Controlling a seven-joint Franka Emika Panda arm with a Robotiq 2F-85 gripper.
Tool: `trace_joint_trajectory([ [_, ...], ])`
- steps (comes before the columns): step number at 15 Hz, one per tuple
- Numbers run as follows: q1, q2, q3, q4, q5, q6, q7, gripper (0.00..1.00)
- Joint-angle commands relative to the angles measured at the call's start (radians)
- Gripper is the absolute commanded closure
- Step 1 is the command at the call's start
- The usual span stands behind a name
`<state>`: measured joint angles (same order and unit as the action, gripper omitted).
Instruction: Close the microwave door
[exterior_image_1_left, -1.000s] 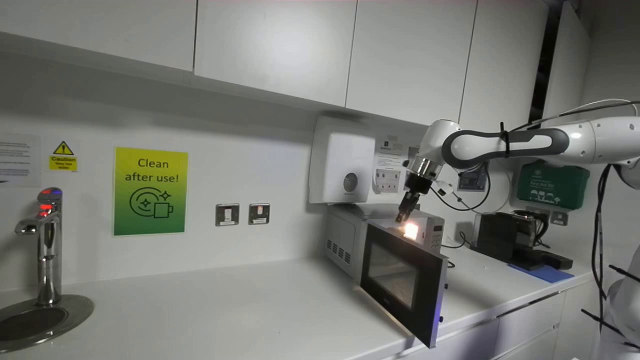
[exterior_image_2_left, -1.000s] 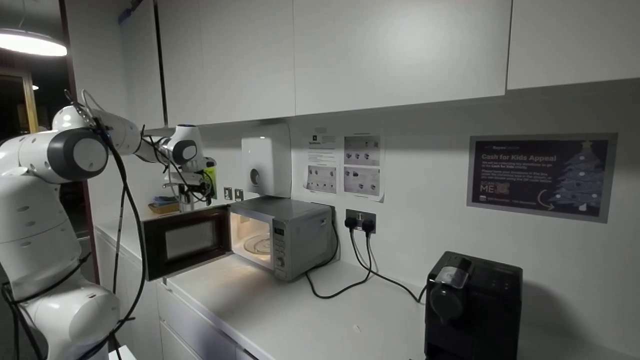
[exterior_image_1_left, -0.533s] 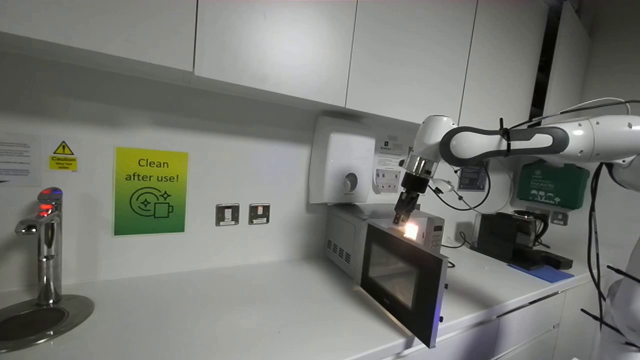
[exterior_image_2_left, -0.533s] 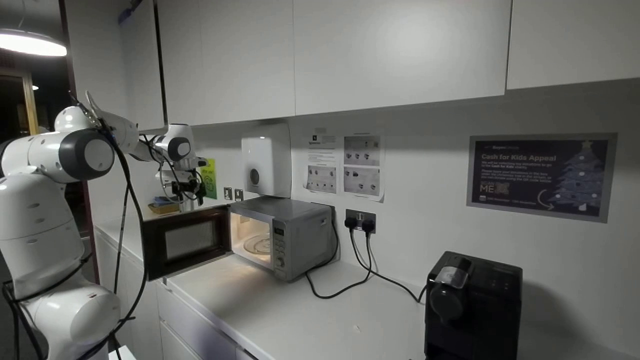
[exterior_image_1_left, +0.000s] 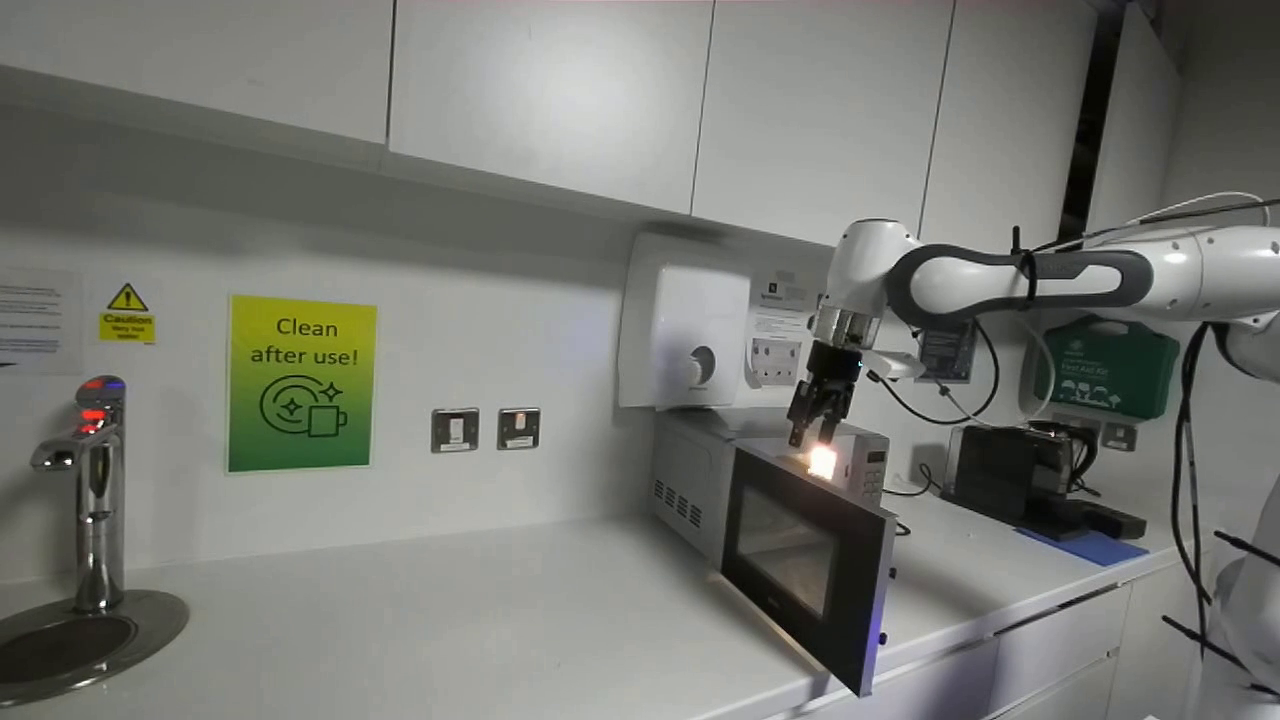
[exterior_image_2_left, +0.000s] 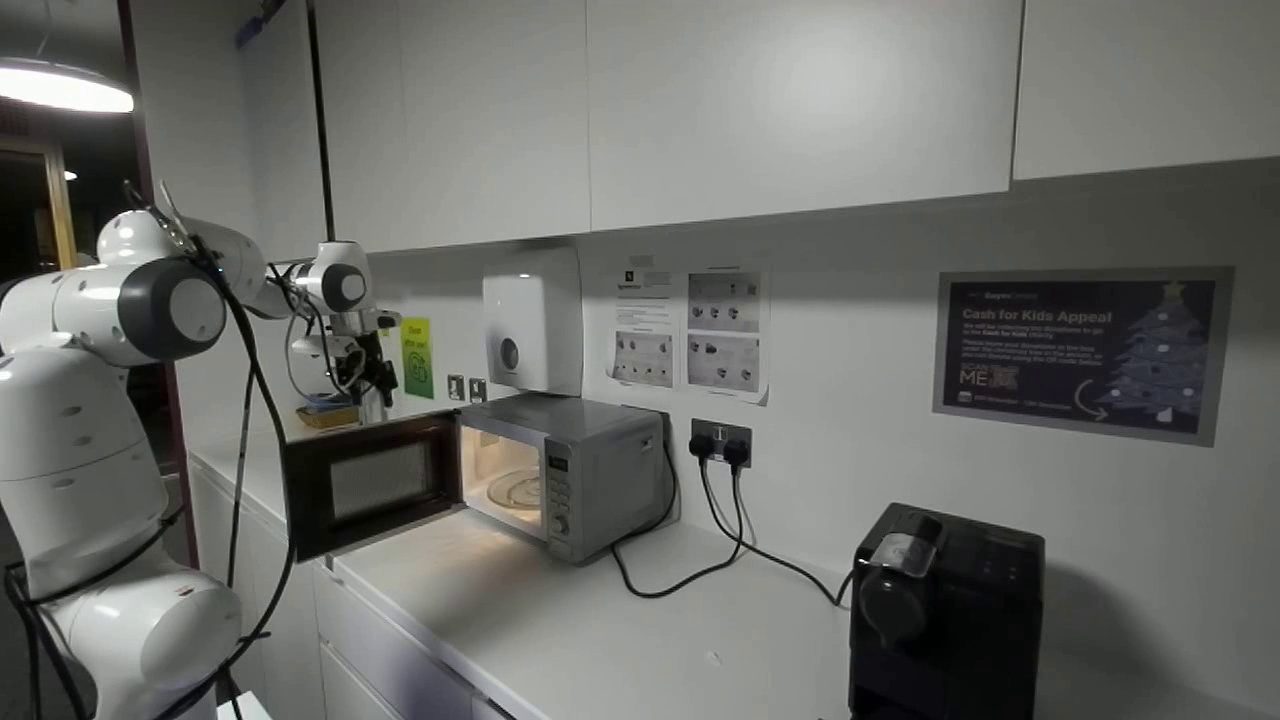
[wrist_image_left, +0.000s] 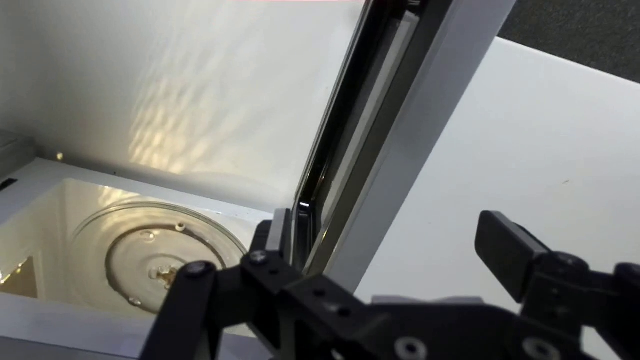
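Well, the microwave door (exterior_image_1_left: 790, 548) stands wide open, swung out from the microwave (exterior_image_2_left: 615, 480) so that its free end juts past the front edge of the counter (exterior_image_1_left: 450, 620). Its window and black frame show in both exterior views. A warm light glows inside the microwave, falling on a round glass turntable (wrist_image_left: 150, 252).

The white robot arm (exterior_image_1_left: 1020, 285) stretches over, and its gripper (exterior_image_1_left: 812, 439) points down just above the door's upper edge. The two fingers (wrist_image_left: 502, 250) are spread well apart and grip nothing. In the wrist view the door's edge runs between them: one finger is right beside it on the turntable's side, while the other hangs over the counter on the far side, apart from the door. Whether the nearer finger touches the door, I cannot tell.

A white wall box (exterior_image_2_left: 530, 320) hangs just above the microwave. Two black plugs (exterior_image_2_left: 718, 448) sit in the wall beside it, their cables running down onto the counter, and further along stands a black coffee machine (exterior_image_2_left: 950, 610). Over at the other end, a chrome tap (exterior_image_1_left: 98, 500) rises near a green and yellow sign (exterior_image_1_left: 300, 380) reading "Clean after use!"
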<state>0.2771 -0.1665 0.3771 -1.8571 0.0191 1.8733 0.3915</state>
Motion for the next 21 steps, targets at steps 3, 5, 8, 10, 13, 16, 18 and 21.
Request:
trace_joint_trajectory([
  [3, 0.001, -0.078, -0.007, -0.049, 0.097, 0.023, 0.149, 0.0],
  [5, -0.003, -0.098, -0.008, -0.065, 0.126, 0.015, 0.189, 0.0],
  [8, -0.007, -0.127, -0.011, -0.104, 0.155, 0.013, 0.231, 0.0],
  [10, -0.01, -0.139, -0.014, -0.13, 0.167, 0.008, 0.249, 0.0],
  [13, -0.013, -0.15, -0.019, -0.163, 0.178, 0.011, 0.255, 0.0],
  [16, -0.015, -0.153, -0.027, -0.194, 0.184, 0.028, 0.229, 0.0],
  [18, -0.014, -0.151, -0.034, -0.208, 0.193, 0.041, 0.214, 0.0],
  [21, -0.015, -0.147, -0.041, -0.223, 0.201, 0.056, 0.206, 0.0],
])
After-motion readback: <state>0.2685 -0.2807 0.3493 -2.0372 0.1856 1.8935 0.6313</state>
